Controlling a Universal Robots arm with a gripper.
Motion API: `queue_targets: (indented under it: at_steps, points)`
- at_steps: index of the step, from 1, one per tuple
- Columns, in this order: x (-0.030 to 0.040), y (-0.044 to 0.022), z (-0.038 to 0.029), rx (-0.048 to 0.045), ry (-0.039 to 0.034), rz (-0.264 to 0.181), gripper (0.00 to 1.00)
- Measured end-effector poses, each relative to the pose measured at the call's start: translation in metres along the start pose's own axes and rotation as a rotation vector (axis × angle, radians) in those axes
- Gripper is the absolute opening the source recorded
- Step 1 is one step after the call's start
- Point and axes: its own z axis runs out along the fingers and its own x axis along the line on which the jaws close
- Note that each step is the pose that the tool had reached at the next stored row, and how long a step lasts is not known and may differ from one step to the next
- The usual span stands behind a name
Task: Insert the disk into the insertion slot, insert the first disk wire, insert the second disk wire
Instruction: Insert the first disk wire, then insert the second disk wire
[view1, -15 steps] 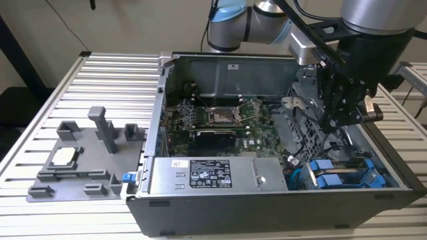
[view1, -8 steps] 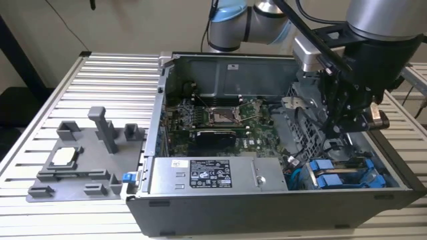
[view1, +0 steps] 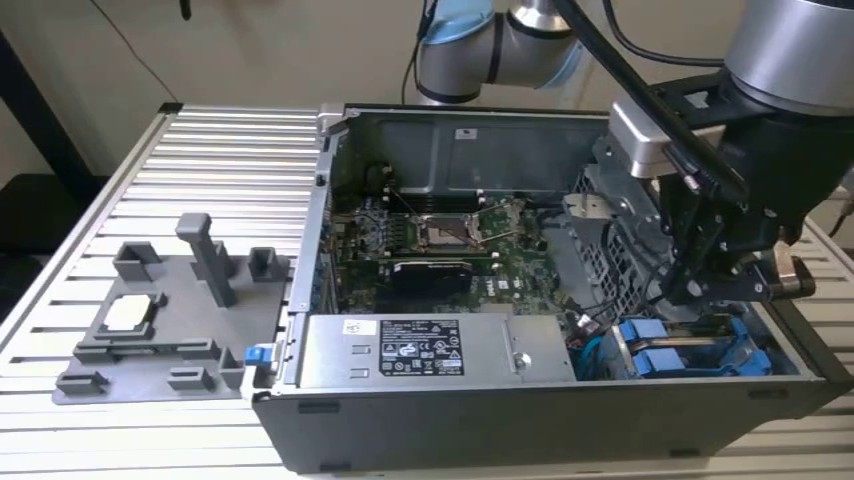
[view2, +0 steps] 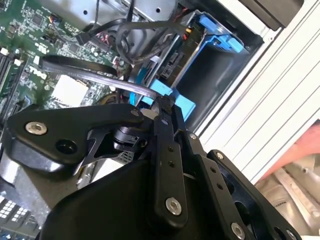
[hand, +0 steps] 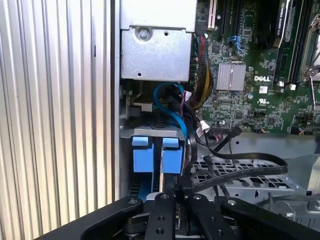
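Observation:
The disk in its bright blue frame (view1: 654, 347) sits in the insertion slot of the grey drive cage (view1: 607, 265) at the open computer case's front, on the exterior view's right. Its blue tabs (hand: 150, 155) (view2: 176, 101) lie right at my fingertips. My gripper (view1: 701, 295) hangs over that cage, with its black fingers (hand: 169, 189) (view2: 162, 102) shut on the end of a flat dark disk wire (hand: 240, 170) (view2: 85, 67). The wire loops back over the cage toward the motherboard. Where the wire end meets the disk is hidden by the fingers.
A silver labelled power-supply box (view1: 427, 350) fills the case's front beside the cage. The green motherboard (view1: 427, 235) lies behind it. A blue cable (hand: 170, 100) and a wire bundle curl near the disk. A grey fixture plate (view1: 160, 320) rests on the slatted table (view1: 214, 150).

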Motion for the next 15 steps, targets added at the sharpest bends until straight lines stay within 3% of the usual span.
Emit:
queue_targets:
  at_steps: [4, 5, 11, 12, 13, 15]
  points:
    - [0.0003, 0.0, 0.0, 0.0001, -0.0005, 0.0, 0.16]
    - [0.0004, -0.0001, -0.0001, 0.0002, -0.0071, 0.001, 0.16]
    - [0.0012, -0.0001, 0.0005, 0.0055, -0.1115, 0.017, 0.16]
    - [0.0016, -0.0006, 0.0007, 0.0059, -0.1188, 0.018, 0.16]
    - [0.0018, -0.0021, 0.0009, 0.0029, -0.1192, 0.019, 0.16]
    - [0.0021, -0.0075, 0.0017, -0.018, -0.1199, 0.02, 0.16]
